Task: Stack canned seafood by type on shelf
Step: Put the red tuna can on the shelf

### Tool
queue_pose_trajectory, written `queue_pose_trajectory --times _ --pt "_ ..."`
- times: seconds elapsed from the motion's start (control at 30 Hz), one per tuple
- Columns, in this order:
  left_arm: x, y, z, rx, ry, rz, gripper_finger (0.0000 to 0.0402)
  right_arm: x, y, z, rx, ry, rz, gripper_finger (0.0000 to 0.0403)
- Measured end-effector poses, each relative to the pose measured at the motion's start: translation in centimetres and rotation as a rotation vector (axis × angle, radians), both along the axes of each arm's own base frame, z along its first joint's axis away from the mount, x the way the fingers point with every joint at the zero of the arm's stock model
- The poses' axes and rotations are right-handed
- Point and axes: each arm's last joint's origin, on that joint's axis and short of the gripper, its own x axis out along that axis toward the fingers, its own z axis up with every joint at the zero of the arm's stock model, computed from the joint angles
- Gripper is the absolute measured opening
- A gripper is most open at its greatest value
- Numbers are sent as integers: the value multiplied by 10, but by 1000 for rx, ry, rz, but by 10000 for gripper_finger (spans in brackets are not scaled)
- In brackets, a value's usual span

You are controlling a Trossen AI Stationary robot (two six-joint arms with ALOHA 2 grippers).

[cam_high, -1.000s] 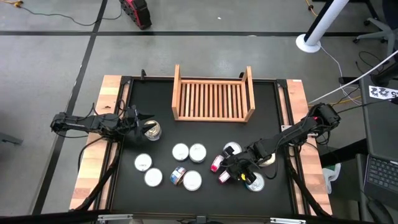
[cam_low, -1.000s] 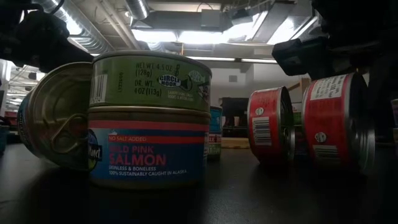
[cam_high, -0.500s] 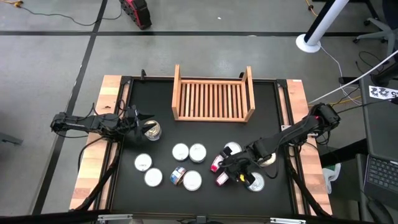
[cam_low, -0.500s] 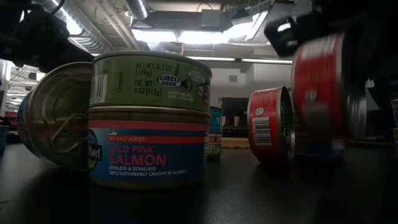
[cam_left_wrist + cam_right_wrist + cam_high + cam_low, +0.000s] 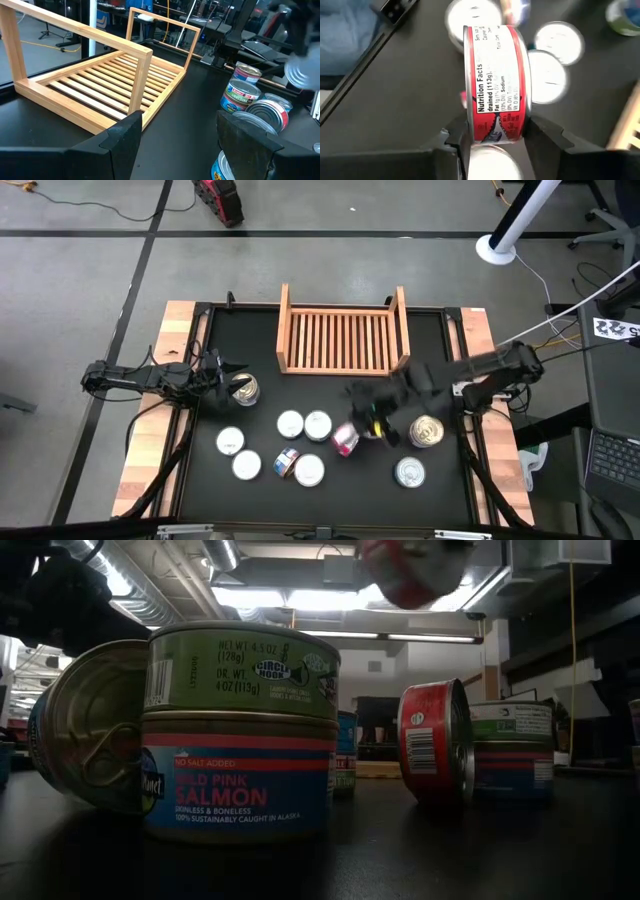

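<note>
The shelf stands at the table's far middle, its wooden slats bare. My right gripper hovers over the table in front of it, shut on a red-labelled tin. That tin shows blurred at the top of the low view. Several other tins rest on the table, among them a pink one on its edge and white-lidded ones lying flat. My left gripper waits open at the table's left, beside a tin. My right gripper pinches the red-labelled tin across its two flat faces, one finger on each face. The fingers slant down at it from the table's right side. The tin stands on edge with its label band toward the wrist camera, lifted clear of the table.
A green tin sits on a salmon tin close to the low camera, with a red tin on edge behind. Two tins lie near the right arm. The black mat between the shelf and the tins is free.
My right gripper has risen from the tins at the near right and moved toward the shelf, carrying the red-labelled tin up off the table. The other tins have stayed in place.
</note>
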Motion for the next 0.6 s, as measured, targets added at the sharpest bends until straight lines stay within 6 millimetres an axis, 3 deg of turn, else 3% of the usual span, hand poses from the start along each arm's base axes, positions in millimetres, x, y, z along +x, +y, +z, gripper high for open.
queue_pose_trajectory --times 0.27,0.4,0.6 --pt "0 0 0 0 0 0 249 9 -111 18 106 -85 -173 139" --pt "0 0 0 1 0 0 249 6 -175 11 149 -101 -371 139" --pt "0 0 0 1 -1 0 249 3 -260 -15 387 -117 -634 139"
